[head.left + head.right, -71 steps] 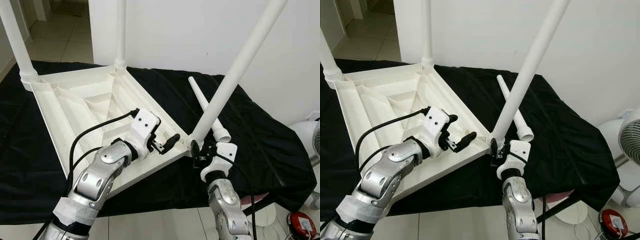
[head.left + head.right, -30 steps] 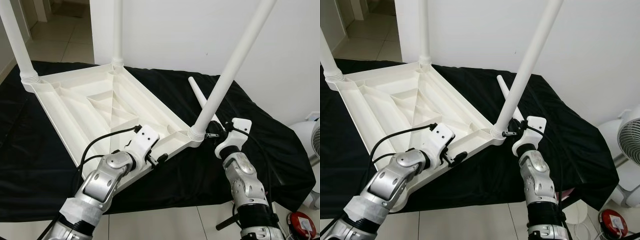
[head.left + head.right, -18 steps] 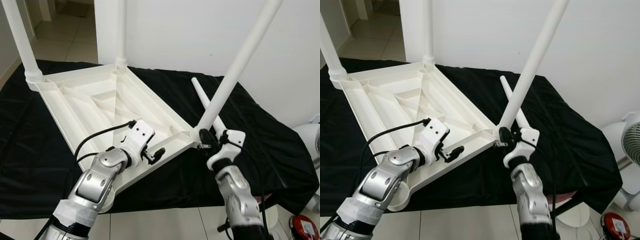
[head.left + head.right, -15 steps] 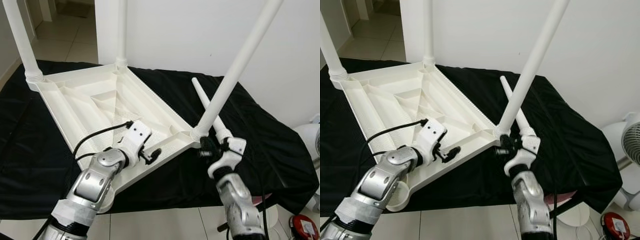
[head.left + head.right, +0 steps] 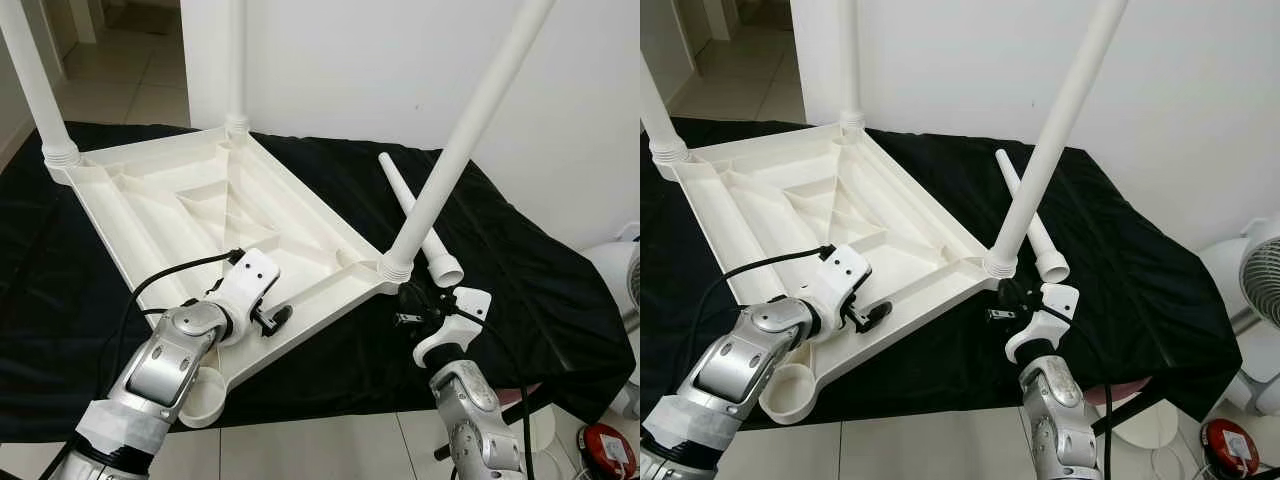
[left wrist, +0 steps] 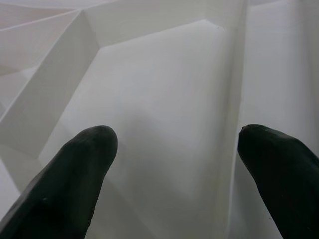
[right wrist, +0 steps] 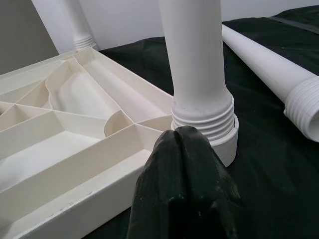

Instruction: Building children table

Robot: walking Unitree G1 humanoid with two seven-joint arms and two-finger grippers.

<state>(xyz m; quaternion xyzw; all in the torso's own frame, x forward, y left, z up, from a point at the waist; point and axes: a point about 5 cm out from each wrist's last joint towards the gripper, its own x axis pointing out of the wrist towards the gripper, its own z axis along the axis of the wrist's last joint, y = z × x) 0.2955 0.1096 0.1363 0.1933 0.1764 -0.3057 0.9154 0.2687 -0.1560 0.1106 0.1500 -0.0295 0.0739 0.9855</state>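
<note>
Three legs are seen standing in the upturned white tabletop [image 5: 170,215], which lies on the black-draped surface [image 5: 540,290]. The near-right leg [image 5: 455,160] leans. A fourth leg [image 5: 420,225] lies loose beside it, and the near-left socket [image 5: 205,395] is empty. The left end effector [image 5: 272,318] is spread open over the tabletop's ribs; the right end effector [image 5: 1002,305] is closed on nothing, just short of the leaning leg's collar.

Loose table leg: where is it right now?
The loose table leg lies flat on the black cloth, on the robot's right, just behind the upturned tabletop's near-right corner leg.
</note>
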